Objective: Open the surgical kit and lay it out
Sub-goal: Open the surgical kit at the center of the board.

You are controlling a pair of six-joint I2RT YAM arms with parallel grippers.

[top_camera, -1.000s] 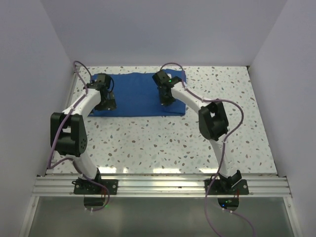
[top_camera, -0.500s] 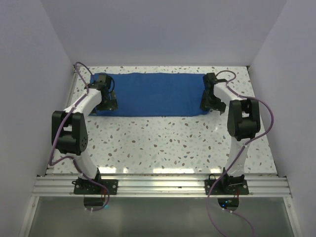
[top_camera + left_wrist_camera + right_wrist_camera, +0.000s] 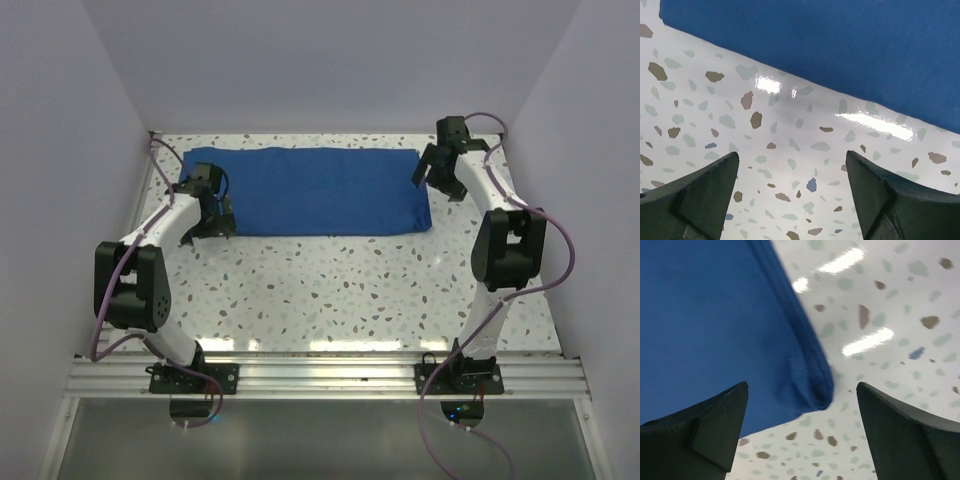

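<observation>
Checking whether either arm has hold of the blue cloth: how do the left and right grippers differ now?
The left gripper hangs over bare table beside the near edge of the blue cloth; the right gripper hangs over the cloth's folded corner. From above, the left gripper sits at the cloth's left end, the right gripper at its right end, farther back. Both are open and hold nothing.
</observation>
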